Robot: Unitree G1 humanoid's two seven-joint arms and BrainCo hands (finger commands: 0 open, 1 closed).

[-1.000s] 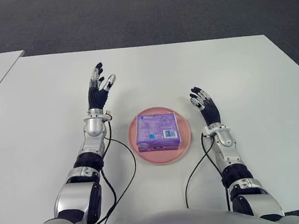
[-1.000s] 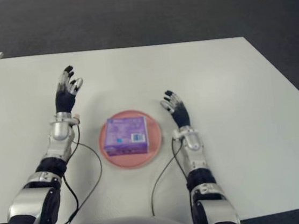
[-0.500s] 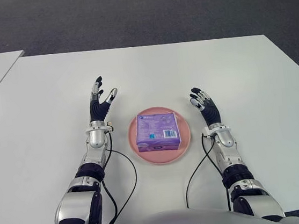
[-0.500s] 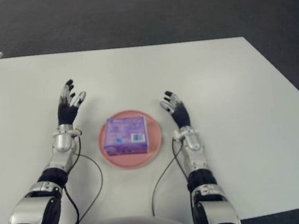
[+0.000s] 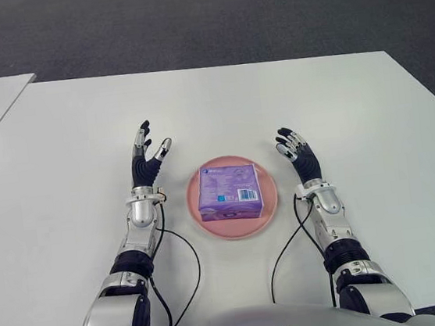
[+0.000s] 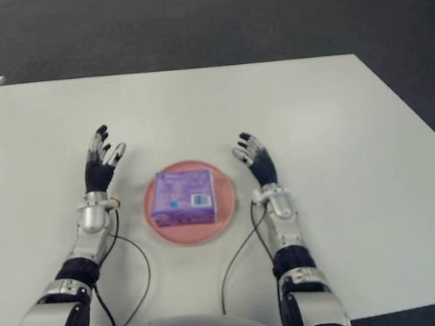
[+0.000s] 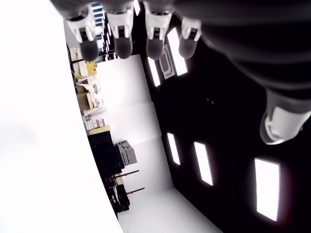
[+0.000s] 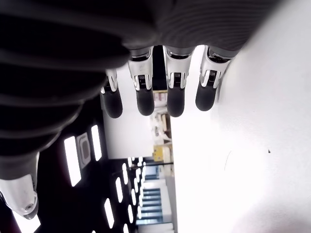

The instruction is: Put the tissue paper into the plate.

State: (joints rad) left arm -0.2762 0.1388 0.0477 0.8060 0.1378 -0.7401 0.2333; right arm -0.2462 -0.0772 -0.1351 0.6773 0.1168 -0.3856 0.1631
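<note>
1. Eye views: you will find the tissue paper (image 5: 229,192) lying flat inside the plate (image 5: 197,210), on the surface (image 5: 372,137).
2. Left wrist view: left hand (image 5: 146,156), left of the plate, fingers spread, empty.
3. Right wrist view: right hand (image 5: 298,152), right of the plate, fingers relaxed, empty.
4. Judgement: the pack looks light, soft and slippery; grip its long edges if you re-seat it.

We see the plate (image 5: 234,222) near the front middle of the tabletop (image 5: 273,101), with the tissue paper (image 5: 229,192) lying in it. The left hand (image 5: 146,162) is left of the plate, the right hand (image 5: 298,154) right of it, both apart from its rim.
</note>
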